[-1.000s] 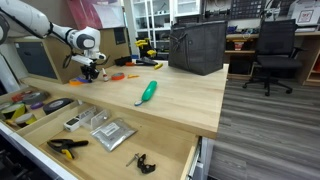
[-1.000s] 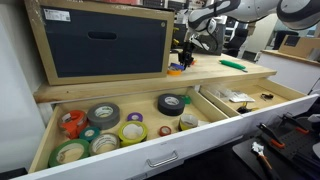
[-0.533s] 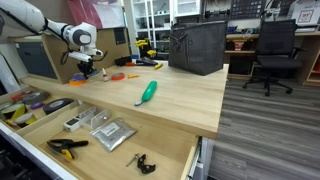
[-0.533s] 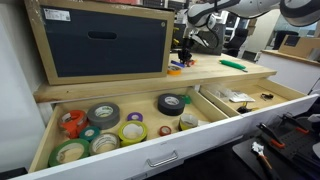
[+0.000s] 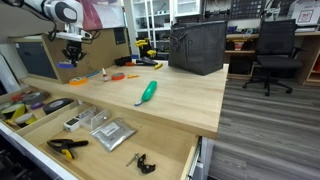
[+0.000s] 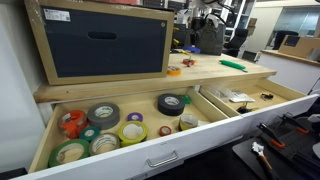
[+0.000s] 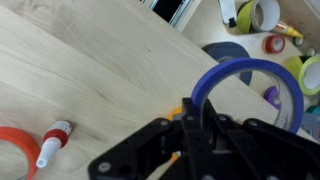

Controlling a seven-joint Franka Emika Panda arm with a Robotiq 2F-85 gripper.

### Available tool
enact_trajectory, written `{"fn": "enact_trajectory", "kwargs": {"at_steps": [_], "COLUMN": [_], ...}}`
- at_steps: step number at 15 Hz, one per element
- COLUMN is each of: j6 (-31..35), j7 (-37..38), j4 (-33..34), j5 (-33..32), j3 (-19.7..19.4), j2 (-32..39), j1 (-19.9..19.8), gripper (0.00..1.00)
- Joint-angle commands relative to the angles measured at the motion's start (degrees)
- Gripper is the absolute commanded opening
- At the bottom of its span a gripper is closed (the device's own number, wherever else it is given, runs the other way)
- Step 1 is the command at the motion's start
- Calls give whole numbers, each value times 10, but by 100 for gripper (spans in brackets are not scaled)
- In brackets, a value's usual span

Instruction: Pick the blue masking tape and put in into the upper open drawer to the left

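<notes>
In the wrist view my gripper (image 7: 195,125) is shut on the blue masking tape (image 7: 245,64), a thin blue ring held by its edge between the fingers above the wooden worktop. In an exterior view the gripper (image 5: 71,52) hangs high over the back left of the worktop, with the tape (image 5: 67,66) below it. In the other exterior view the gripper (image 6: 196,27) is small and far back. The upper open drawer shows in both exterior views (image 5: 14,112) (image 6: 45,135) and at the wrist view's top right (image 7: 300,20), holding several tape rolls.
A green-handled tool (image 5: 147,92) (image 6: 233,64) lies mid-worktop. An orange tape ring (image 7: 14,150) (image 6: 173,71) and a small tube (image 7: 55,141) lie on the worktop. The other drawer (image 5: 170,150) holds a silver packet and a clamp (image 5: 66,146). A black box (image 5: 197,46) stands at the back.
My gripper has risen from the worktop with the blue tape in it and moved away from the orange tape ring, toward the drawer side.
</notes>
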Motion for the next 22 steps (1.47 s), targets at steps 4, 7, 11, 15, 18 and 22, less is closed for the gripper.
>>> {"fn": "enact_trajectory", "kwargs": {"at_steps": [4, 7, 11, 15, 18, 22], "j6": [14, 51, 131, 263, 335, 385], "j7": [-76, -56, -36, 5, 38, 105], "j4": [-158, -205, -284, -399, -477, -530], "j5": [-91, -134, -165, -219, -257, -292], "j3": [6, 14, 33, 44, 47, 58], "j2": [-112, -130, -167, -239, -286, -307], "j1": [40, 69, 102, 125, 131, 151], "gripper": [3, 3, 3, 3, 3, 3]}}
